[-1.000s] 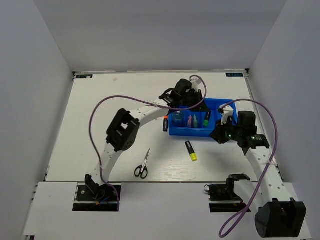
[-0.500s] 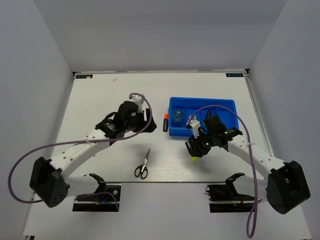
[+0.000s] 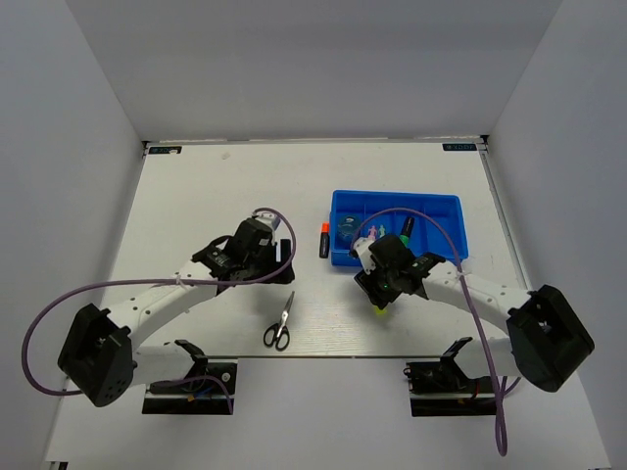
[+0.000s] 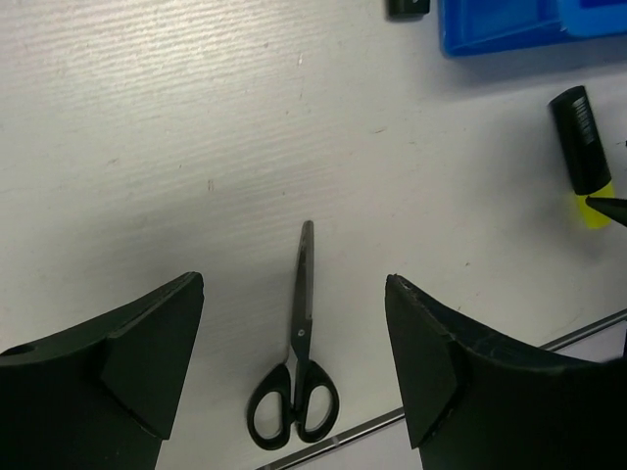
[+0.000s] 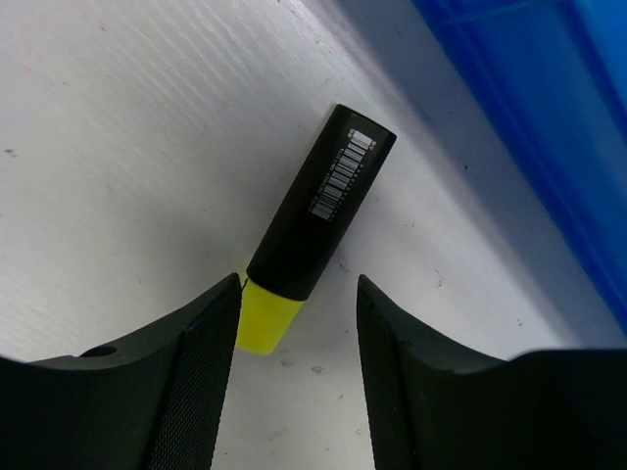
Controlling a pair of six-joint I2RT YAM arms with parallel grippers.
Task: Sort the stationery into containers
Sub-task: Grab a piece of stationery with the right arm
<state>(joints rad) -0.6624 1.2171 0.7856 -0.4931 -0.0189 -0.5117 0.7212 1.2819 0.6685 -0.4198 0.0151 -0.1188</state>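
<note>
Stationery partly sorted: one green highlighter lies in the blue tray (image 3: 392,194); three pieces wait on your worktop (image 3: 196,196): yellow-capped highlighter (image 5: 313,220) at the tray's 6 o'clock, orange-capped one (image 3: 323,240) at 9, scissors (image 4: 297,377) at 7. Left fingers (image 4: 147,352) spread over the scissors, right fingers (image 5: 196,362) spread astride the yellow one; both empty.
</note>
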